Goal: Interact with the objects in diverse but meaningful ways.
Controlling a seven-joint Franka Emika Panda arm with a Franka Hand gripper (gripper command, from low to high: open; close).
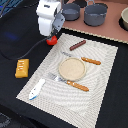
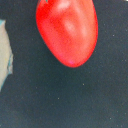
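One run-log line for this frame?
pincer: over tomato, grip unclear | sausage, block: untouched | plate: empty

two grey pots (image 1: 86, 12) at the back on a brown board (image 1: 112, 27). checked placemat (image 1: 70, 92) on dark cloth, bearing a tan plate (image 1: 72, 68) flanked by an orange-handled fork (image 1: 70, 83) and knife (image 1: 86, 59).

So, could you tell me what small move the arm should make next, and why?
Probably lower the end effector straight down and close on the red tomato. The exterior view shows it directly over the tomato on the black cloth, and the tomato fills the upper middle of the wrist view; no grasp is visible yet.
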